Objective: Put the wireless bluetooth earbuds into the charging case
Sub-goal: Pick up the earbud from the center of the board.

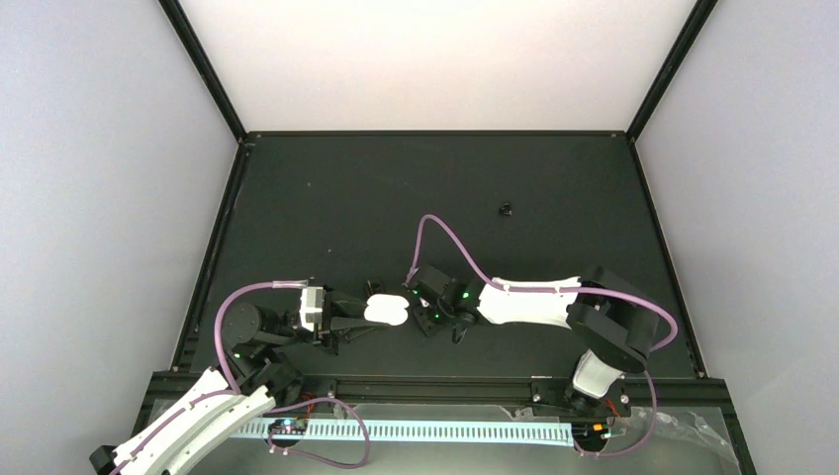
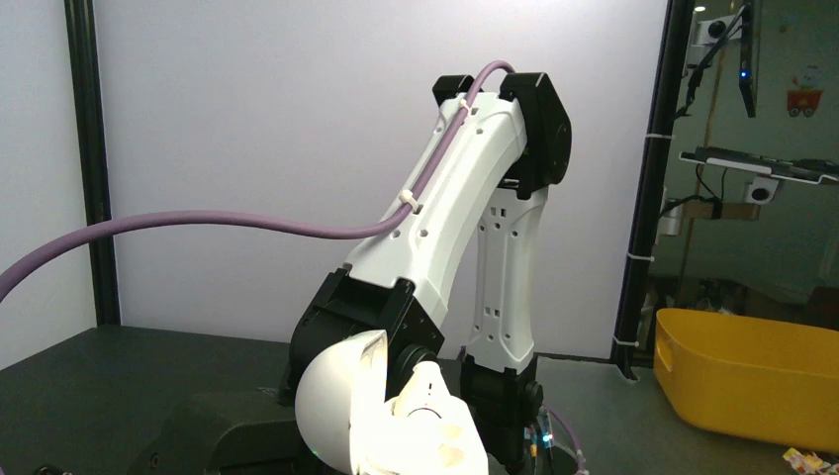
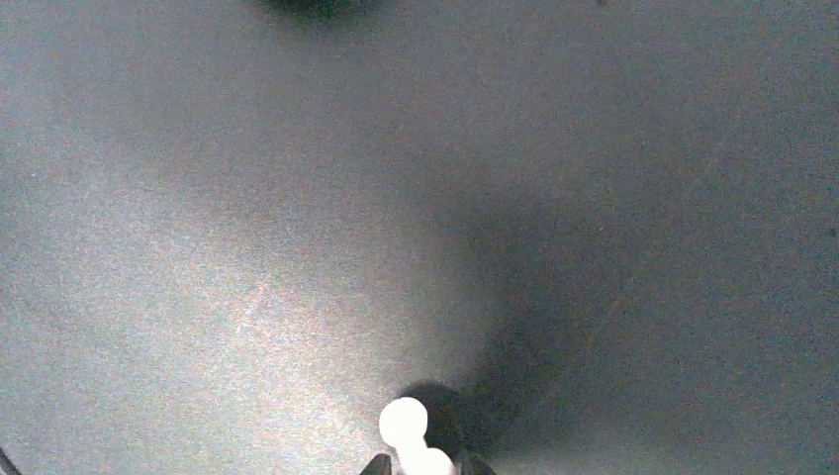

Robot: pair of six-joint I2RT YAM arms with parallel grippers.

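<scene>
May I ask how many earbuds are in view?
2: one earbud pinched in the right gripper, a second earbud apparently seated in the charging case the left gripper holds.

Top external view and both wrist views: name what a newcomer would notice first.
The glossy white charging case stands out against the dark table, held in the left jaws near the front middle. In the right wrist view a tiny white earbud sits between the right jaws at the bottom edge. A yellow bin shows at the left wrist view's right.
</scene>
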